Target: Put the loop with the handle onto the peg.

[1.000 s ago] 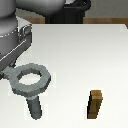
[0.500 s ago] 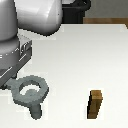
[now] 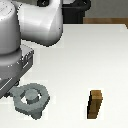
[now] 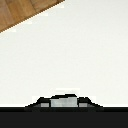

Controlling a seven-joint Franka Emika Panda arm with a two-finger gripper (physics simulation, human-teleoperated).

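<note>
From the exterior view, the grey ring is raised above the white surface at the exterior view's near left, and inside its round hole a lighter grey round top shows, the peg, so the ring sits around it. The ring's short handle appears to run toward the exterior view's left, under the arm, though that end is partly hidden. The big white arm fills the upper left of this view, and its lower part comes down just beside the ring. The gripper itself is covered by the arm's body there, so I cannot tell whether it is spread or closed, or whether it touches the handle.

Well to the exterior view's right of the ring stands a brown wooden block, upright and apart from everything else.

The wrist view adds little: mostly bare white surface, a wedge of wooden floor in one corner, and a low dark hump with a pale grey patch at the edge of the picture, too cropped to name.
</note>
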